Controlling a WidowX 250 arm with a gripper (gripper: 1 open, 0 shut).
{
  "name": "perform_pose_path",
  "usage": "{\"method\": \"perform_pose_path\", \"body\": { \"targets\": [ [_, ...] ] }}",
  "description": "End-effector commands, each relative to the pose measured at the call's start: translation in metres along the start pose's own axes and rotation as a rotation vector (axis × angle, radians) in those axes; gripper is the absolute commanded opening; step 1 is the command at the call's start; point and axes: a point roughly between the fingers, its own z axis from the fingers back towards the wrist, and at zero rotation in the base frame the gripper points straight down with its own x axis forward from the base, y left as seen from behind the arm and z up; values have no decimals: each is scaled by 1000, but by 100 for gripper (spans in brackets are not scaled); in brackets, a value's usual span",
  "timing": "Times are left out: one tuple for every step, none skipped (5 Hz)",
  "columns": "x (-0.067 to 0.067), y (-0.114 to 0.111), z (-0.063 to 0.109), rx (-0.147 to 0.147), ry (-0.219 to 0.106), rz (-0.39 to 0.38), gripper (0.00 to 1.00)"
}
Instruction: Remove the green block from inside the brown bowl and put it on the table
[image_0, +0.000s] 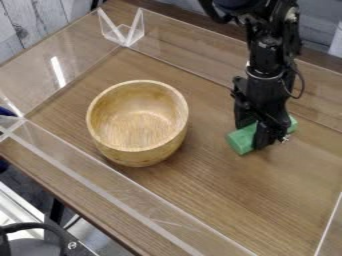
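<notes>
The brown bowl (134, 146) stands left of centre on the table (201, 205), and nothing lies inside it. To its right my gripper (262, 130) points straight down, shut on the green block (242, 141). The block's ends show on either side of the black fingers, at or just above the tabletop. The middle of the bar is hidden between the jaws. A hand's width of bare wood separates the gripper from the bowl's rim.
Low clear acrylic walls (60, 72) run along the table's edges. A clear folded bracket (123, 30) sits at the far left corner. The dark arm (274, 40) rises from the gripper toward the back right.
</notes>
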Motion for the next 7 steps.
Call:
{"method": "perform_pose_path", "body": {
  "targets": [
    [-5,7,-1,11,-14,58,0],
    [-8,5,0,-4,-11,72,0],
    [-10,3,2,-19,-8,86,0],
    [-10,-1,4,-42,-6,72,0],
    [-9,-5,5,-64,-4,57,0],
    [-9,-5,6,-71,-2,57,0],
    [-8,-5,5,-77,1,56,0]
  ]
}}
